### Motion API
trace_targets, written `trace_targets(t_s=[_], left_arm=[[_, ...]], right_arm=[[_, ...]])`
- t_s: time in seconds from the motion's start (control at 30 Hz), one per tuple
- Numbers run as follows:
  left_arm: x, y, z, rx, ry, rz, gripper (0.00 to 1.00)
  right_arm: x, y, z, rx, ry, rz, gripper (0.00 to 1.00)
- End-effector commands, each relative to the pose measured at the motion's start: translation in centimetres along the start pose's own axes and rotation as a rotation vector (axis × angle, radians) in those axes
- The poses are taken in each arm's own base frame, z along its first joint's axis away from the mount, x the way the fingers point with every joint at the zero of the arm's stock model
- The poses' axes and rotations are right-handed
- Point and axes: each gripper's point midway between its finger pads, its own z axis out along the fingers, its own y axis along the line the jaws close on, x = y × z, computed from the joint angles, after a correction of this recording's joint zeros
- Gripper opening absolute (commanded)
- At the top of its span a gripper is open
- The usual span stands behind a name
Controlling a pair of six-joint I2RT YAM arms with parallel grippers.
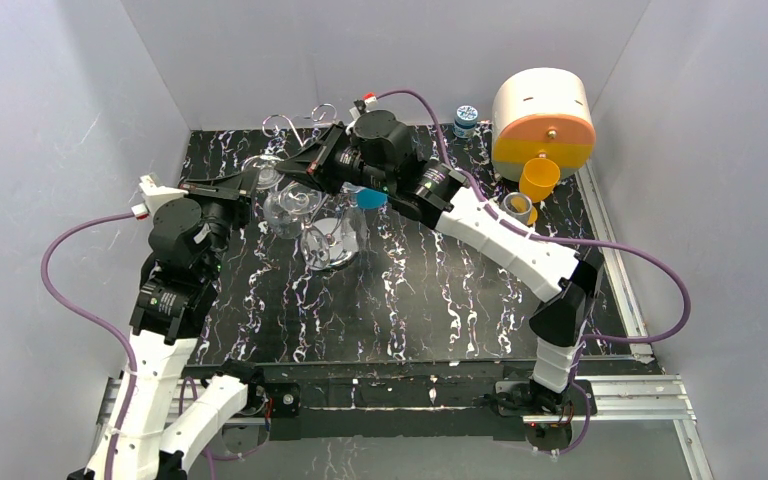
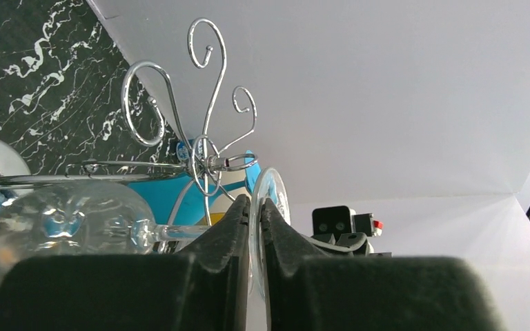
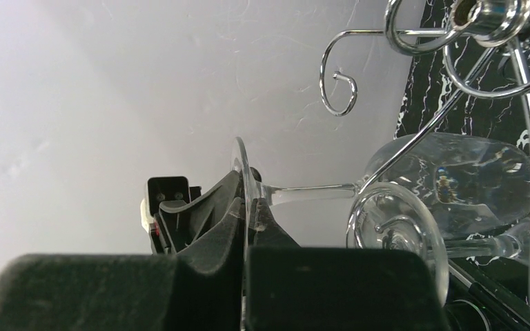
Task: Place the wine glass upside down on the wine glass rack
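At the upper right of the top view, a small orange plastic cup sat under the cream-and-orange round drum; you could not see into it. Left of the drum stood a little jar with its blue patterned lid on.

The clear stemmed wine glass was held by its round foot from both sides. Your left gripper had its black fingers pinched nearly together on the foot, seen edge-on at the centre of its frame. Your right gripper was clamped tight on the same foot from the opposite side.

In the left wrist view the stem ran leftward alongside the central post of the silver wire wine glass rack. The bowl was at lower left, toward the rack's shiny round base at the left edge. A second clear glass showed at the lower right of the right wrist view, just beside the held glass's bowl.

In the top view your left arm rose from the lower left with its elbow folded and its wrist pointing at the rack, upper centre-left. Your right arm stretched from the lower right in a long diagonal to meet it.
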Motion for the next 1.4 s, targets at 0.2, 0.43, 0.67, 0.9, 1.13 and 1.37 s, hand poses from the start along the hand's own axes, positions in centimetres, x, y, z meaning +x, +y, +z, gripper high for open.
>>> trace_targets(t_s=[0.2,0.43,0.67,0.9,1.13,1.37], left_arm=[[-1.6,-3.1,-0.5,0.080,-0.058,0.010,0.00],[-2.2,-3.9,0.1,0.091,-0.094,0.032,0.00],[-2.3,-3.6,1.7,0.077,-0.122,0.060,0.00],[-2.0,-3.4,3.5,0.071,-0.130,0.114,0.00],[-1.9,-2.7,4.8,0.045,-0.149,0.165,0.00],[-2.4,-3.0,6.1,0.035,-0.182,0.202,0.00]], right_arm=[[-0.8,5.0,-3.0,-0.147,-0.023,-0.014,0.39],[-1.5,4.8,-3.9,-0.136,-0.072,-0.025,0.68],[-2.7,5.5,-5.6,-0.155,-0.139,-0.042,0.77],[-3.8,8.2,-8.9,-0.213,-0.228,-0.181,0.83],[-4.1,9.7,-12.8,-0.272,-0.284,-0.291,0.84],[-3.4,8.7,-13.4,-0.260,-0.256,-0.313,0.83]])
